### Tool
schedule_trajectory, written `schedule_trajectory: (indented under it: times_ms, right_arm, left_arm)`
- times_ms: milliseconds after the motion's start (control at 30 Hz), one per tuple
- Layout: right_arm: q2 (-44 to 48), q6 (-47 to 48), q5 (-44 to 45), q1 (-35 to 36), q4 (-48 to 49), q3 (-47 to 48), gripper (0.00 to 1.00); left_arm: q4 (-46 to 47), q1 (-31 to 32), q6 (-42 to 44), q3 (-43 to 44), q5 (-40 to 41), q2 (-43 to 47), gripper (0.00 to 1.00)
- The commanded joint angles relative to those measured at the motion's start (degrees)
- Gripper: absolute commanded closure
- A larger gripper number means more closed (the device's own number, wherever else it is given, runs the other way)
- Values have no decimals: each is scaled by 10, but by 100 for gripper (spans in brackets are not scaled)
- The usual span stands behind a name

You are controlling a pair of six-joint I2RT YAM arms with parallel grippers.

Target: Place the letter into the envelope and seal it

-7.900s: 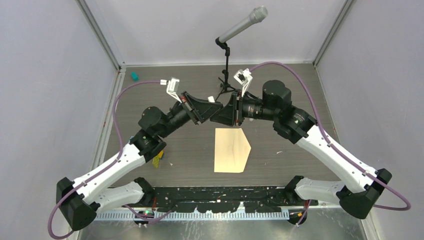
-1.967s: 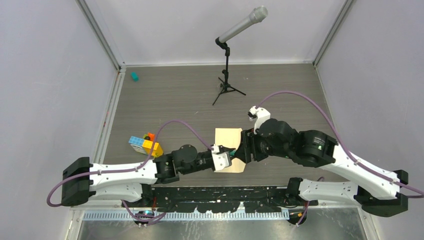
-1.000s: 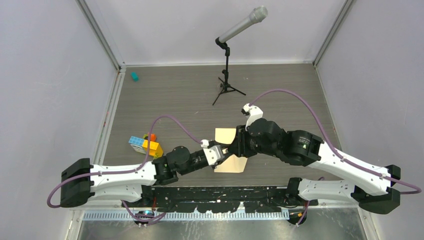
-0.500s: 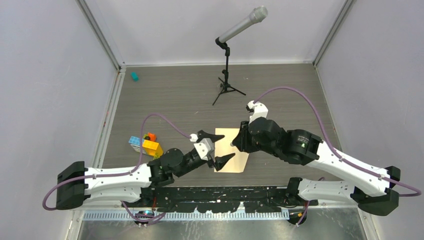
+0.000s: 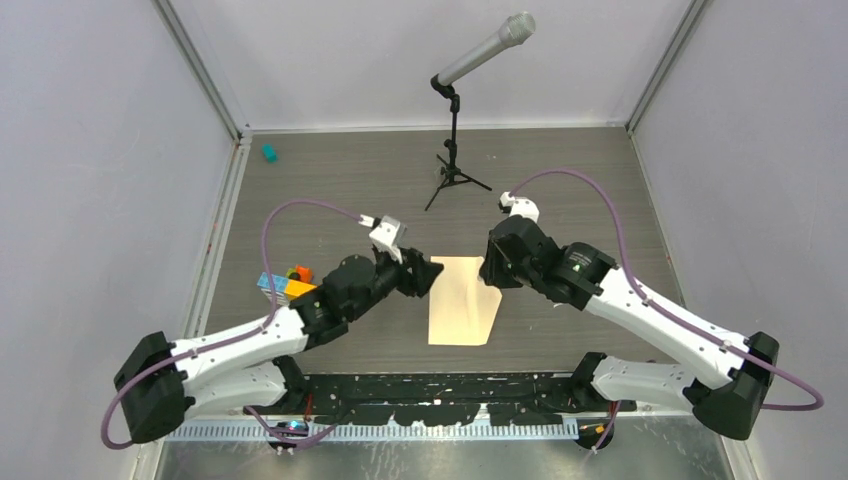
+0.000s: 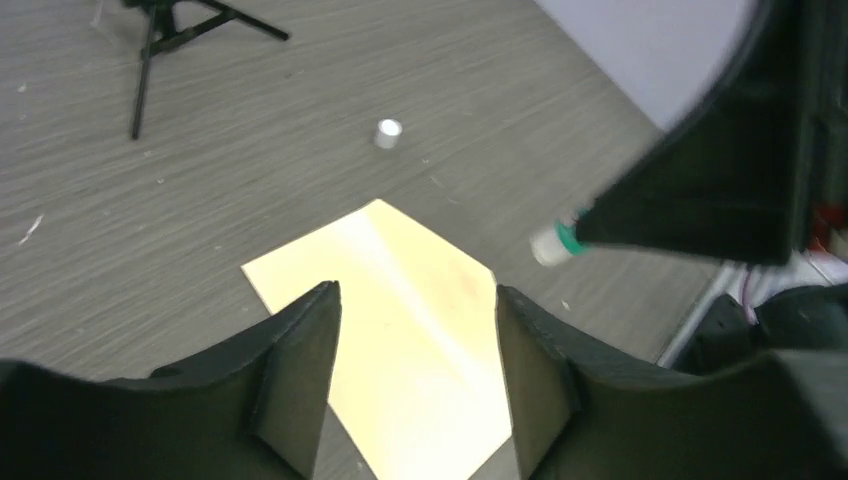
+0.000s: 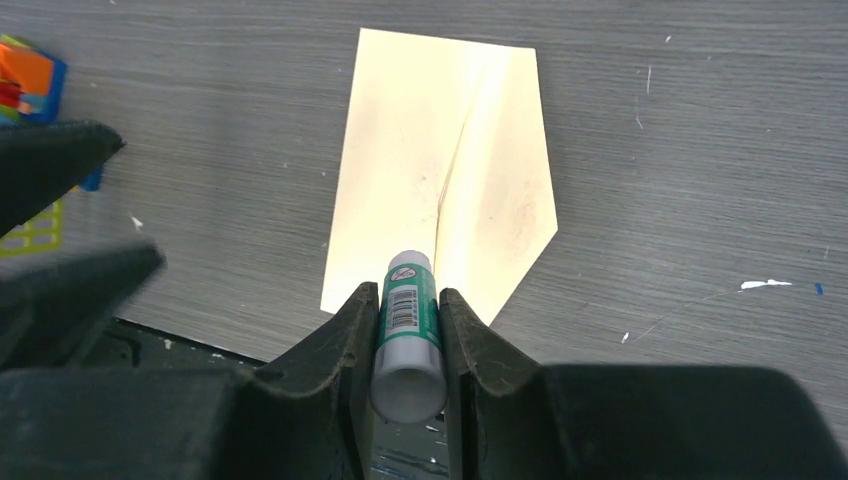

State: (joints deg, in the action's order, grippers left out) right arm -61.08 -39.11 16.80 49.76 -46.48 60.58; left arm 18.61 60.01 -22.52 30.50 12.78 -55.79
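The envelope (image 5: 460, 300) lies flat on the table as a pale tan sheet with a crease; its triangular flap (image 7: 500, 190) points right. The letter does not show as a separate sheet. My left gripper (image 5: 425, 277) hovers over the envelope's left edge. In the left wrist view this gripper (image 6: 415, 292) stands open and empty, with the envelope (image 6: 430, 330) below it. My right gripper (image 5: 492, 268) hangs above the envelope's far right corner. In the right wrist view it (image 7: 410, 292) is shut on a green-and-white glue stick (image 7: 408, 330), above the envelope (image 7: 420, 170). The stick's tip (image 6: 555, 243) also shows in the left wrist view.
A microphone on a small tripod (image 5: 455, 150) stands at the back centre. Coloured blocks (image 5: 285, 285) sit just behind the left arm. A teal bit (image 5: 268, 153) lies at the far left, and a small white cap (image 6: 388, 133) lies beyond the envelope.
My left gripper has opened and come down. The right gripper has come down and drawn back with the glue stick still in it.
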Motion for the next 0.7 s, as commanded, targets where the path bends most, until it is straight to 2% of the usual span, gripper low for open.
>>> schedule_trajectory:
  times_ms: [0, 100, 200, 433, 667]
  right_arm:
    - [-21, 16, -7, -4, 57, -13, 99]
    - [-42, 17, -6, -5, 71, -18, 99]
    - [-61, 22, 1, -5, 82, -22, 99]
    - [-108, 27, 2, -5, 116, -36, 99]
    - [-153, 29, -6, -6, 156, -46, 99]
  left_arm:
    - [-38, -69, -124, 61, -70, -69, 49]
    - [-46, -91, -173, 93, -89, -139, 69]
    - [-46, -106, -219, 115, -105, -206, 80]
    - [-10, -117, -266, 140, -118, -328, 91]
    - [27, -120, -300, 117, -117, -390, 99]
